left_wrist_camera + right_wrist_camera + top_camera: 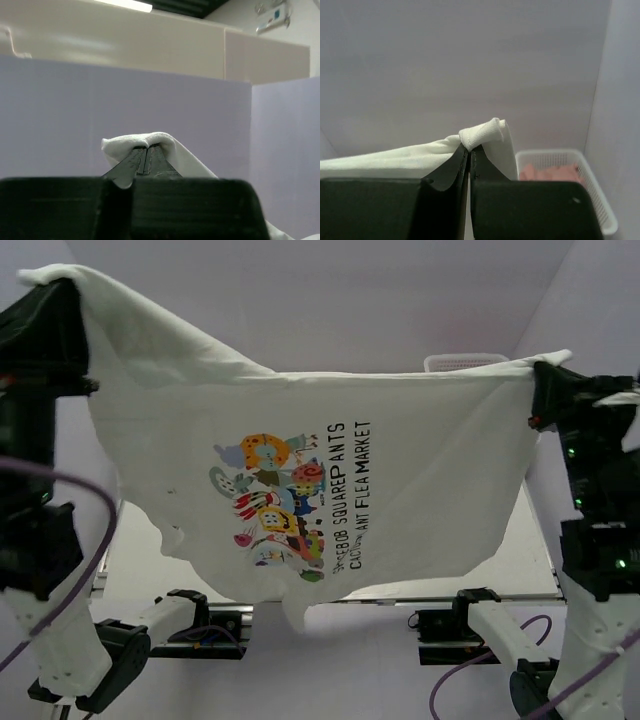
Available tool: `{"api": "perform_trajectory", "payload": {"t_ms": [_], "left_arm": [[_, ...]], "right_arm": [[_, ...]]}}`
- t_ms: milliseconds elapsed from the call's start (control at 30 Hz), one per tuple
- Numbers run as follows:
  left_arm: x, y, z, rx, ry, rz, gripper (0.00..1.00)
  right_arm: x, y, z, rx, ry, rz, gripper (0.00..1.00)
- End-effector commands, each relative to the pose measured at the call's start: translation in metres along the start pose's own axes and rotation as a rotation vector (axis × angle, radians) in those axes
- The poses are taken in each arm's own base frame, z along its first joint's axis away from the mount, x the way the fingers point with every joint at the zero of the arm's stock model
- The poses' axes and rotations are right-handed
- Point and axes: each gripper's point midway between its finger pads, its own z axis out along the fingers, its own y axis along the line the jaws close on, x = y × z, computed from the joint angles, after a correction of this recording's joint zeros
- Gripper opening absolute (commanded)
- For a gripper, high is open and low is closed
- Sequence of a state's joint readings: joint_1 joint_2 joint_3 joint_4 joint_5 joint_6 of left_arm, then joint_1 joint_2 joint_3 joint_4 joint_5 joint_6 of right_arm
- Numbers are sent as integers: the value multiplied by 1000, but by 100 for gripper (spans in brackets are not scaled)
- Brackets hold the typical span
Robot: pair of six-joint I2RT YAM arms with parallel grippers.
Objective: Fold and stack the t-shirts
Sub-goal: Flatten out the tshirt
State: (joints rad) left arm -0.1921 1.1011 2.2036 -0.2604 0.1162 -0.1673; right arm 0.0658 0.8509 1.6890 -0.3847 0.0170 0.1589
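Lavender walls enclose my view. I hold the printed t-shirt stretched in the air, left fingers and right fingers each pinching its upper edge. It hides most of the tabletop. Behind it sits a white basket.

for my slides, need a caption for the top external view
Left gripper and right gripper hold the printed white t-shirt spread out in mid-air.
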Motion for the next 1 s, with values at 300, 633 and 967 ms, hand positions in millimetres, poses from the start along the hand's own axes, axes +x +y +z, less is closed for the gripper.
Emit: {"api": "perform_trajectory", "payload": {"t_ms": [300, 633, 967], "left_arm": [[361, 71, -1, -187, 611, -120, 0], [514, 92, -24, -212, 821, -148, 0], [601, 119, -21, -269, 870, -183, 0]], "right_arm": [[207, -39, 70, 107, 372, 107, 0], [350, -43, 97, 26, 668, 104, 0], [406, -61, 158, 46, 761, 31, 0]]}}
